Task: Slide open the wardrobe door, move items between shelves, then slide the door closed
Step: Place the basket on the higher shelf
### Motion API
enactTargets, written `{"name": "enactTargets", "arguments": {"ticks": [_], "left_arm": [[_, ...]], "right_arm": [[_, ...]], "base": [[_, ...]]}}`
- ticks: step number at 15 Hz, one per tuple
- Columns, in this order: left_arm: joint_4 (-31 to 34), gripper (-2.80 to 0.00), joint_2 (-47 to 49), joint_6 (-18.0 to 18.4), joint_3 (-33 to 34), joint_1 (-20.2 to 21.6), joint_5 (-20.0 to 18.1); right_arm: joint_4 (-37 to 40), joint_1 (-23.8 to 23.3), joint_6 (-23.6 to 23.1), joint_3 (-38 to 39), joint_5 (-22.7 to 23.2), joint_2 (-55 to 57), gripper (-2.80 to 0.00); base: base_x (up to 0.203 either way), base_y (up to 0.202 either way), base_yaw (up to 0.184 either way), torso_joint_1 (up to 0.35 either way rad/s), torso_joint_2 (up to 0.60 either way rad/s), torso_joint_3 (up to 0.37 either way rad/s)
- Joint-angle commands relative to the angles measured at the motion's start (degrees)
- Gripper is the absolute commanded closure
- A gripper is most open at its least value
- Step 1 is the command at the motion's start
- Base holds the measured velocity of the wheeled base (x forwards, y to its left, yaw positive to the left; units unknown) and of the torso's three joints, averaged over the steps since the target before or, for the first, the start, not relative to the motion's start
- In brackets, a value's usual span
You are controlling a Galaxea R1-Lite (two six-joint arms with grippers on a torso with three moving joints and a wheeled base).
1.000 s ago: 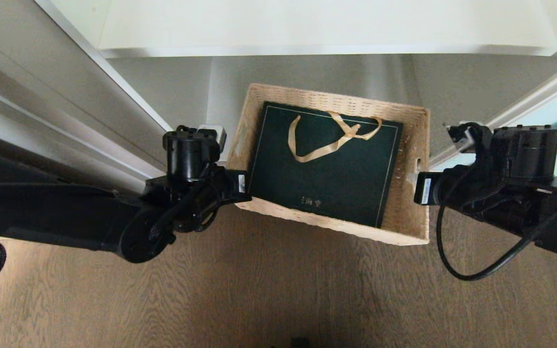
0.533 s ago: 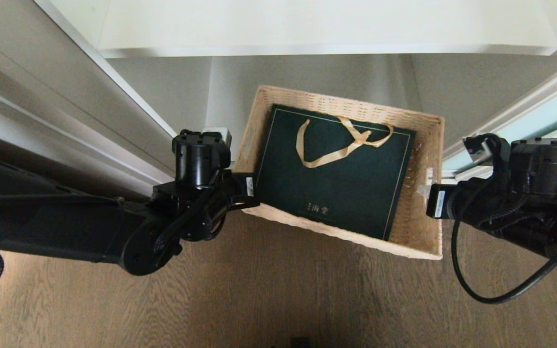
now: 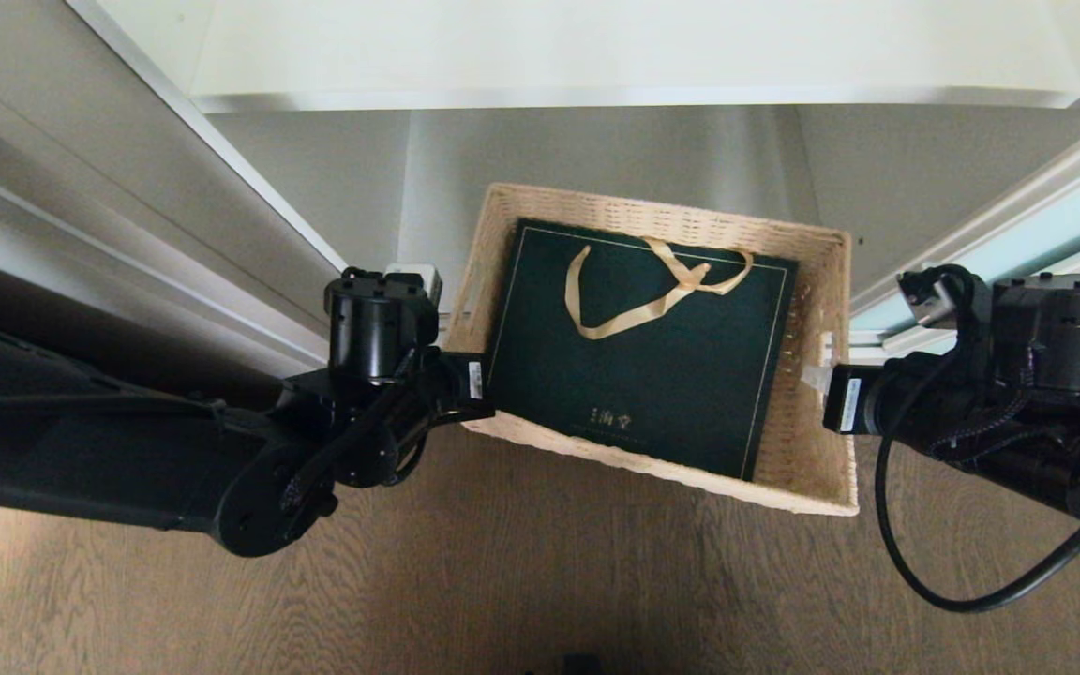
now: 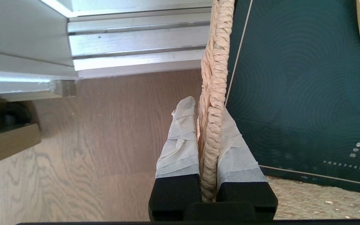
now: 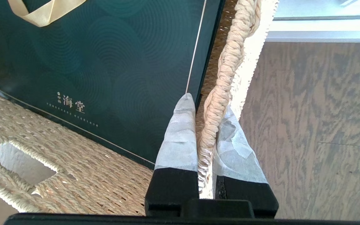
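Left gripper [image 4: 206, 125] is clamped on the braided rim of the wicker basket [image 3: 802, 441], one taped finger [image 4: 181, 137] outside the wall and the other inside, tight against the weave; its arm comes in from the left of the head view. Between the two grippers the basket hangs clear of the brown wood-grain floor [image 3: 521, 581], its near edge tilted; it is rectangular, tan, coarsely woven, with a cut-out handle [image 5: 17, 164] in one wall. Flat on the basket's bottom lies the gift bag [image 3: 638, 352]; dark green, faintly patterned in circles, edged with a thin gold line, small gold characters near its lower border, a gold ribbon handle [image 3: 652, 286] looped on top. Right gripper [image 5: 206, 131] is likewise pinched on the opposite rim, one finger inside beside the bag's edge, one outside. Beyond the basket stands a white shelf [image 3: 634, 56]; beyond the right gripper, the pale blue-green sliding door [image 3: 1056, 220].
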Motion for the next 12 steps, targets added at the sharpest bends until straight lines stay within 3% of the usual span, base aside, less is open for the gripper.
{"name": "enactTargets", "arguments": {"ticks": [1,7,12], "left_arm": [[-0.28,0.0,-1.2,-0.07,0.64,-0.03,-0.08],[-0.38,0.0,-1.35,0.18,2.73,0.4,0.15],[-4.85,0.0,-1.79,0.55,5.3,0.94,0.07]], "right_arm": [[-0.34,0.08,0.25,-0.05,0.14,0.05,0.0],[-3.93,0.47,1.3,2.62,-0.42,-1.47,0.0],[-4.56,0.99,1.44,4.85,-0.98,-4.4,0.0]], "base": [[0.0,0.0,0.0,0.0,0.0,0.0],[0.0,0.0,0.0,0.0,0.0,0.0],[0.0,0.0,0.0,0.0,0.0,0.0]]}}
